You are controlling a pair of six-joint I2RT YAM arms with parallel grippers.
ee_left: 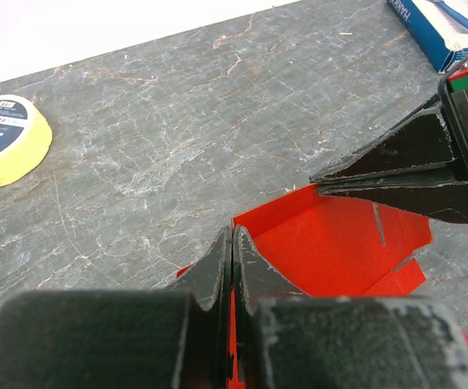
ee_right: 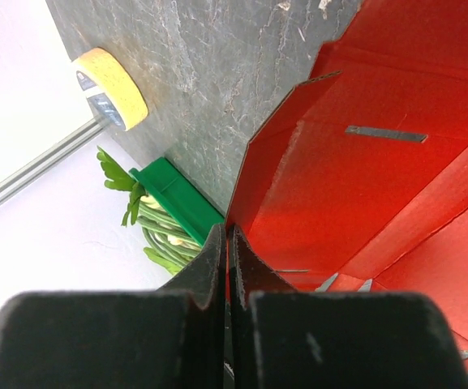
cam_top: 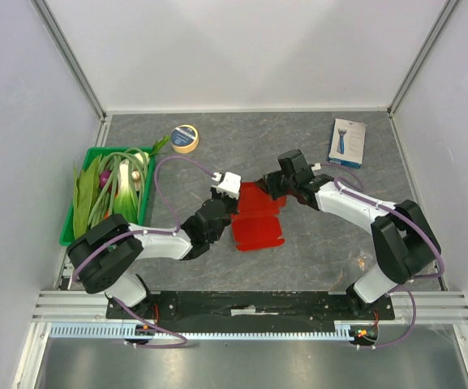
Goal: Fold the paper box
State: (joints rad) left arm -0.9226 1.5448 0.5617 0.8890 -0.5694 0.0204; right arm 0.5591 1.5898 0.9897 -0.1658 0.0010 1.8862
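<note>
The red paper box [cam_top: 257, 217] lies partly folded in the middle of the table, one panel raised at its far end. My left gripper [cam_top: 227, 200] is shut on the box's left wall; in the left wrist view the red edge [ee_left: 238, 324] runs between the closed fingers [ee_left: 214, 271]. My right gripper [cam_top: 271, 185] is shut on the far raised panel, and the right wrist view shows that red panel [ee_right: 331, 178] pinched between its fingers [ee_right: 258, 271]. The right gripper's black fingers [ee_left: 396, 174] also show in the left wrist view, clamped on the box's far wall.
A green tray [cam_top: 75, 220] of leafy vegetables stands at the left. A yellow tape roll [cam_top: 185, 138] lies at the back, and a white-and-blue retail box [cam_top: 347, 143] sits at the back right.
</note>
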